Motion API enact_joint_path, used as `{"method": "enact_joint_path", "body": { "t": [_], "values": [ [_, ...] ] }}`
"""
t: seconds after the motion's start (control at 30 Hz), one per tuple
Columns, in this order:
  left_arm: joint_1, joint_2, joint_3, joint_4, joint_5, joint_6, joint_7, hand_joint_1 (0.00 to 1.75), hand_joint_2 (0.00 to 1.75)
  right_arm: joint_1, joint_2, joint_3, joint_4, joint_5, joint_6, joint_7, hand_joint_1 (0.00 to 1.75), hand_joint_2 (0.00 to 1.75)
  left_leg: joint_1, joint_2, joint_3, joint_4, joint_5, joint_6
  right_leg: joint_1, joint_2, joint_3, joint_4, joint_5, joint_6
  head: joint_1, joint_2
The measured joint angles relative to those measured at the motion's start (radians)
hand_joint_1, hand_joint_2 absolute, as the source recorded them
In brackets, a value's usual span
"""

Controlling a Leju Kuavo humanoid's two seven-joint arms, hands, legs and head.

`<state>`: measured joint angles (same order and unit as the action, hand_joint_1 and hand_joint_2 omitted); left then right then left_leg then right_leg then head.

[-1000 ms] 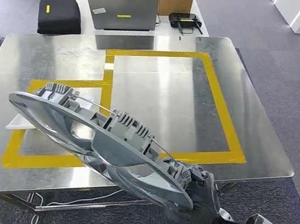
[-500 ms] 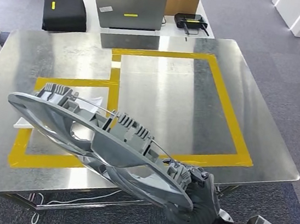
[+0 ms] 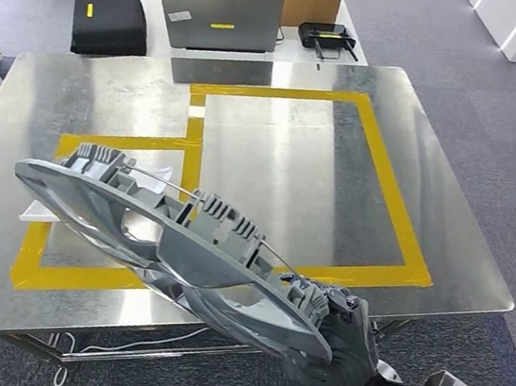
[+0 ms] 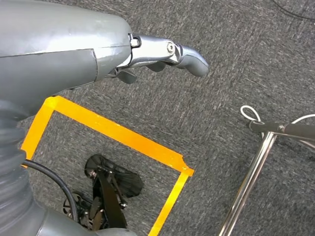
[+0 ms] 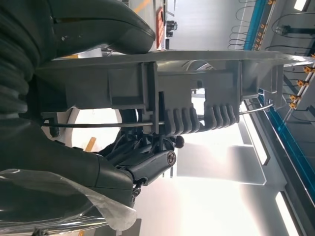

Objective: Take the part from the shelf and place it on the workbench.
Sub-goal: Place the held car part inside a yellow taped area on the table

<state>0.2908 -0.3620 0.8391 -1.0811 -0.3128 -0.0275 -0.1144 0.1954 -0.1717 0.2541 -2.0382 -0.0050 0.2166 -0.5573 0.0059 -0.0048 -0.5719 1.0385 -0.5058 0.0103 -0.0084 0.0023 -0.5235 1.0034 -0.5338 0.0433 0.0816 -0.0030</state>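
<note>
- Head view: the right hand (image 3: 338, 351) grips one end of the part (image 3: 171, 234), a long grey plastic piece with ribbed clips and a thin wire along its top.
- The part slants from the hand at the near right up toward the left, held in the air over the near edge of the workbench (image 3: 110, 97).
- The workbench is a shiny metal table marked with yellow tape (image 3: 385, 186) in two rectangles; the part's far end hangs above the smaller left one.
- A white sheet (image 3: 41, 210) lies on the bench under the part's left end.
- Beyond the bench, on a white table, stand a laptop (image 3: 220, 17), a black case (image 3: 111, 23), a cardboard box (image 3: 309, 0) and a black tray (image 3: 326, 36); a person sits behind the laptop.
- Left wrist view: the left hand (image 4: 163, 54) hangs over grey carpet, fingers straight and holding nothing, above a yellow taped floor corner (image 4: 178, 172) and near a metal table leg (image 4: 249, 184).
- Right wrist view: the right hand (image 5: 74, 162) clasps the part (image 5: 185, 93), thumb (image 5: 108, 24) on one side, dark fingers (image 5: 148, 162) on the other; clear plastic film (image 5: 93, 206) lies beside the hand.
</note>
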Motion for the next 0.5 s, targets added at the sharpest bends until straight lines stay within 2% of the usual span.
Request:
{"method": "enact_joint_path", "body": {
  "t": [0.2,0.27,0.33,0.43,0.5],
  "values": [
    [0.000,0.000,0.000,0.000,0.000,0.000,0.000,0.00,1.75,0.000,0.000,0.000,0.000,0.000,0.000,0.000,1.75,1.75,0.000,0.000,0.000,0.000,0.000,0.000,0.000,0.000,0.000,0.000,0.000,0.000,0.000,0.000],
    [0.001,-0.001,0.000,0.000,0.013,-0.027,0.011,0.00,1.75,-0.005,0.000,0.000,0.001,0.001,-0.009,0.005,1.75,1.75,0.000,0.000,0.000,0.000,0.000,0.000,0.000,0.000,0.001,0.000,0.000,0.000,0.001,0.000],
    [0.005,-0.001,0.001,0.004,0.035,-0.158,0.032,0.00,1.75,-0.046,-0.003,0.003,0.013,0.000,-0.034,0.028,1.75,1.75,0.000,0.002,0.000,-0.001,0.000,0.000,0.000,0.003,0.001,0.000,0.000,0.000,0.000,0.000],
    [0.005,0.002,0.015,0.024,0.014,-0.449,0.017,0.00,1.75,-0.139,-0.011,0.006,0.050,-0.013,-0.060,0.062,1.75,1.75,-0.001,0.002,0.002,-0.001,0.000,0.001,0.000,0.003,-0.004,0.000,0.000,0.001,0.000,0.000],
    [-0.001,0.003,0.041,0.037,-0.033,-0.520,-0.003,0.00,1.75,-0.175,-0.014,0.005,0.063,-0.018,-0.062,0.068,1.75,1.75,-0.001,0.000,0.003,-0.001,0.001,0.001,0.000,-0.001,-0.004,0.000,-0.001,0.001,0.001,0.000]
  ]
}}
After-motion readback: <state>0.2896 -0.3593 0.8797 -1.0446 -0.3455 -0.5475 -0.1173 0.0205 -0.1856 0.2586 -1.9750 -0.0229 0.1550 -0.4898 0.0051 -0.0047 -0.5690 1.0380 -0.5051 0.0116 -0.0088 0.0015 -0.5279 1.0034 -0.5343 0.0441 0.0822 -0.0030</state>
